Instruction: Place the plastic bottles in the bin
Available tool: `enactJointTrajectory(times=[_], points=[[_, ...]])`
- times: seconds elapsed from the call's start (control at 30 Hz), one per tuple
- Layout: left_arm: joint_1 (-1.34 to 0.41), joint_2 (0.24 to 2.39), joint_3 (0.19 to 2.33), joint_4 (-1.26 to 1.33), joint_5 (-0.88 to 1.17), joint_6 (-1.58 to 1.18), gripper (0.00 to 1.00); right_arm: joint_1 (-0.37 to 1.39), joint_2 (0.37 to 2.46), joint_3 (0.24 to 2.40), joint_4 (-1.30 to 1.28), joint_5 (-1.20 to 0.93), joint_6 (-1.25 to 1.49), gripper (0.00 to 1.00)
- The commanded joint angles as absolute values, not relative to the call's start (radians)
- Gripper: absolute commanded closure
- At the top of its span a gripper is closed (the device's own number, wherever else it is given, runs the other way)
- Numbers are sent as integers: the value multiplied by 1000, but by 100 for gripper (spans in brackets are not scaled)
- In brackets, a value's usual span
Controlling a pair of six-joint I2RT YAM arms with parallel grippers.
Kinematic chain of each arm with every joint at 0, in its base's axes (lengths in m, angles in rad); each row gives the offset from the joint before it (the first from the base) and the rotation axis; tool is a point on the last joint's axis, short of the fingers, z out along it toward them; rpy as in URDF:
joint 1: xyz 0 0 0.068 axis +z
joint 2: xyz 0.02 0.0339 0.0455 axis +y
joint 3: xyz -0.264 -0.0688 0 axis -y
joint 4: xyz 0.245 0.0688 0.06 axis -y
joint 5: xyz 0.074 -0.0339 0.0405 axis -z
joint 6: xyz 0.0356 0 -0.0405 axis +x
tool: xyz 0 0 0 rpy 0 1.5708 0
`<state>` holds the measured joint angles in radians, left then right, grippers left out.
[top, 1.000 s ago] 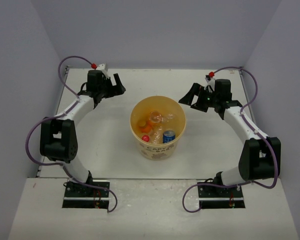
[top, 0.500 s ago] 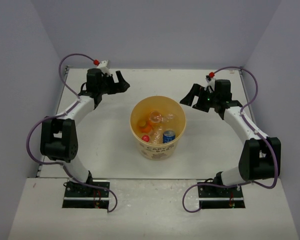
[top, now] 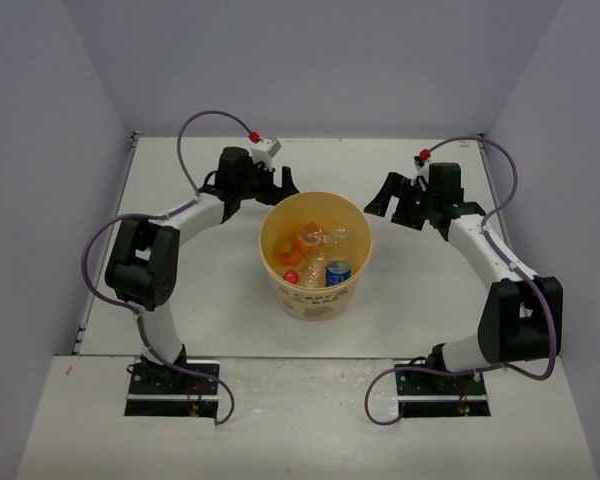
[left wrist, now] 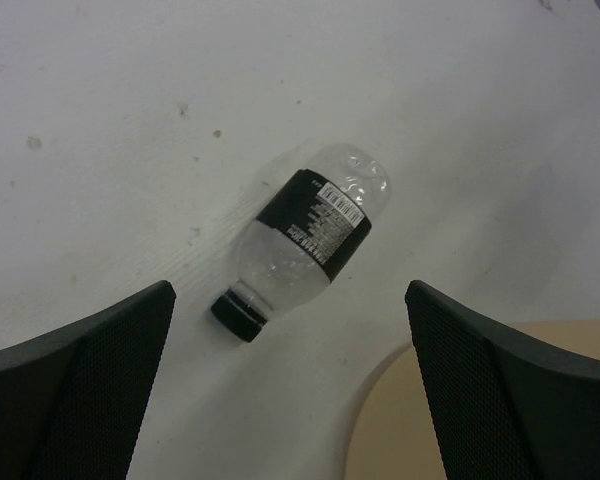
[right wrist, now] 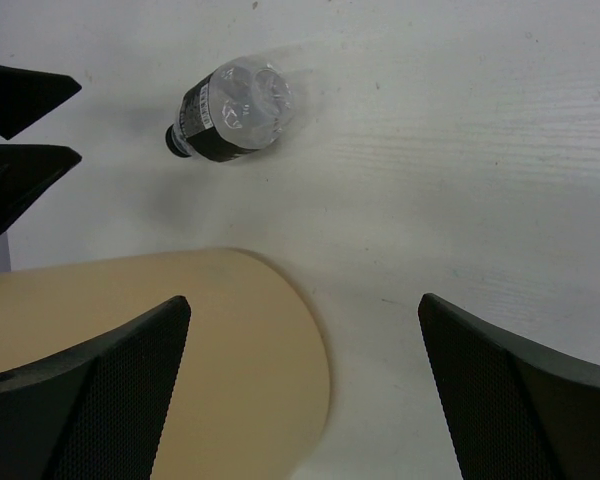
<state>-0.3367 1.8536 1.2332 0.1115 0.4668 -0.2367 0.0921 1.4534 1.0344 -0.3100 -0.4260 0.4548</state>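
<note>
One black-labelled clear bottle (left wrist: 310, 240) with a black cap lies on its side on the table (left wrist: 100, 80), just beyond the bin (top: 315, 298). Left gripper (top: 278, 186) hovers over it, jaws spread wide and empty, the arm stretched forward and bent inward to the bin's far-left rim. Right gripper (top: 385, 200), likewise wide and empty, hangs near the bin's far-right side. Several bottles (top: 338, 272) lie inside the bin.

Black-labelled bottle (left wrist: 305, 238): clear glossy plastic. Bin (right wrist: 180, 340): matt, paper-like. Table (left wrist: 100, 110): matt white, faint wood grain, lightly scuffed.
</note>
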Motion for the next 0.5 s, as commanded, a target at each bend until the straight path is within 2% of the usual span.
enactJointTrajectory(times=[0.0, 0.2, 0.47], points=[[-351, 1946, 1330, 168, 542, -191, 0, 89, 1397, 1024, -323, -380, 434, 1], [-392, 2029, 1383, 136, 528, -163, 0, 90, 1373, 1019, -324, -354, 428, 1], [-398, 1985, 1340, 149, 509, -189, 0, 90, 1370, 1005, -314, -369, 436, 1]])
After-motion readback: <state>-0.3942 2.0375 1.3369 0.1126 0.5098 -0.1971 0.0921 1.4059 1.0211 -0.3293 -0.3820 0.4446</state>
